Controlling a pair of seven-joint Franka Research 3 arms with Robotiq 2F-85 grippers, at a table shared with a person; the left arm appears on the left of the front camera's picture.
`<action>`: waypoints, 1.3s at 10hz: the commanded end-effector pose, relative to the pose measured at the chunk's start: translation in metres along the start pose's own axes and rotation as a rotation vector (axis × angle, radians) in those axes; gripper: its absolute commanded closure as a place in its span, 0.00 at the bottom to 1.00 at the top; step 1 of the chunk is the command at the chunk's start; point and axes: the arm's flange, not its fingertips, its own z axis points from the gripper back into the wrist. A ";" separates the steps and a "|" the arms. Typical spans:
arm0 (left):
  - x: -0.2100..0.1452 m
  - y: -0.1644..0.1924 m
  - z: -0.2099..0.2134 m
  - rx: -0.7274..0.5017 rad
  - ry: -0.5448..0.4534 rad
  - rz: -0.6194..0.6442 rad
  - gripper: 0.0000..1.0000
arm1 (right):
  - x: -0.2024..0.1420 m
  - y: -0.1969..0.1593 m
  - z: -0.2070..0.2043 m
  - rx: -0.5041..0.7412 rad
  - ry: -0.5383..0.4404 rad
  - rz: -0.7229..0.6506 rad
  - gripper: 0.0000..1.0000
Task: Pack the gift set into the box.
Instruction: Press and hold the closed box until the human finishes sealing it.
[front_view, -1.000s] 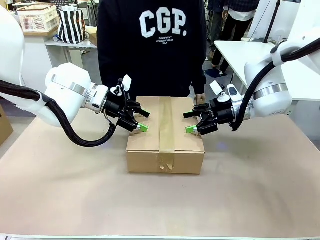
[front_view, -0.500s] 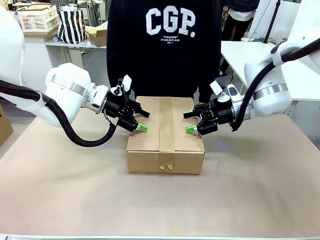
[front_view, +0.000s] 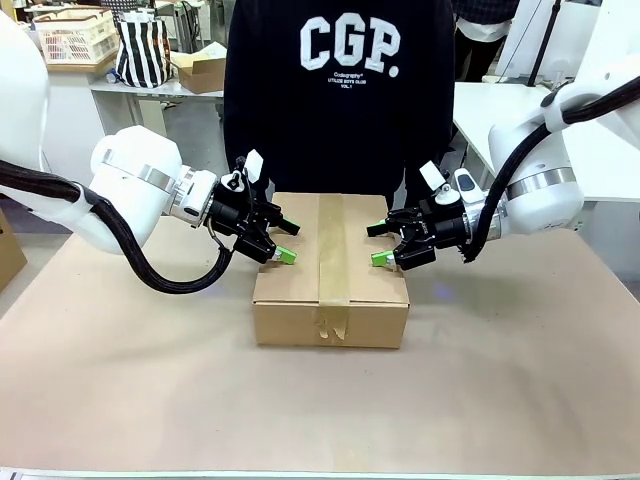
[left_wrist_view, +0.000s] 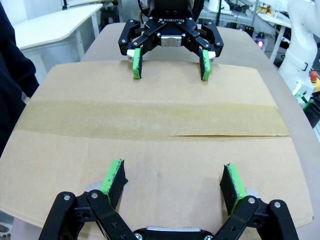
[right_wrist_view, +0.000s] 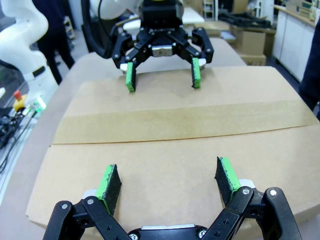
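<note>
Box (front_view: 331, 268) sat taped; your left hand (front_view: 277, 241) and right hand (front_view: 383, 244), both apart at 9 and 3 o'clock, could dent it.

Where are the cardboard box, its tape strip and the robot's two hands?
box (front_view: 290, 315): front view, bare front wall.
tape strip (front_view: 333, 250): front view, middle of the strip on the lid.
left hand (front_view: 283, 240): front view, between its open fingertips.
right hand (front_view: 378, 243): front view, between its open fingertips.

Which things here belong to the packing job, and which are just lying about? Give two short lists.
Job: box, taped shut; left gripper and right gripper, both open over its top.

Lying about: striped bag, white crate, small carton, all on the far side behind the person.
</note>
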 end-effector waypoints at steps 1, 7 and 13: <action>-0.005 -0.001 -0.001 -0.002 0.005 -0.001 0.00 | -0.003 0.000 0.000 -0.003 0.006 -0.004 0.00; 0.076 -0.042 0.092 -0.159 -0.179 0.435 0.00 | 0.071 0.064 0.065 0.052 -0.109 -0.642 0.00; 0.054 -0.142 0.225 -0.208 -0.211 1.002 0.00 | 0.061 0.146 0.217 -0.270 -0.321 -1.156 0.00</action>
